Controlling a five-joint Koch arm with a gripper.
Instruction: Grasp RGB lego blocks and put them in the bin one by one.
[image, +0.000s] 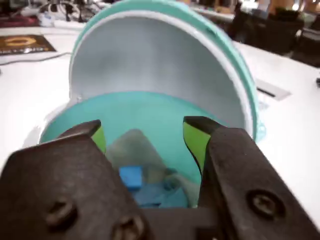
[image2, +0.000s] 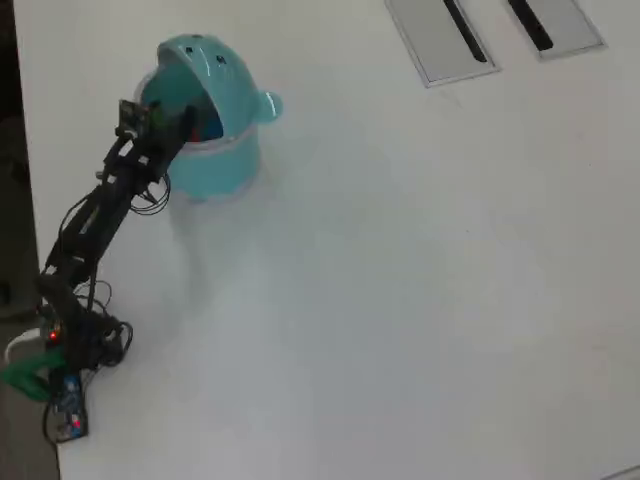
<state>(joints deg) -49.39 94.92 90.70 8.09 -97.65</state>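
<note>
The teal bin (image2: 220, 165) stands at the far left of the white table with its domed lid (image: 165, 60) hinged open. My gripper (image: 144, 125) hangs over the bin's mouth, its jaws partly open with green pads (image: 196, 140) showing and nothing between them. In the overhead view the gripper (image2: 180, 120) is at the bin's opening under the lid (image2: 205, 65). The blue lego block (image: 131, 176) lies inside the bin below the jaws, among blurred grey and blue shapes. The red and yellow-green blocks do not show clearly in either view.
Two flat grey panels (image2: 440, 40) (image2: 555, 25) are set into the table at the back right. The arm's base and cables (image2: 60, 370) sit at the table's left edge. Dark clutter lines the far side in the wrist view (image: 280, 30).
</note>
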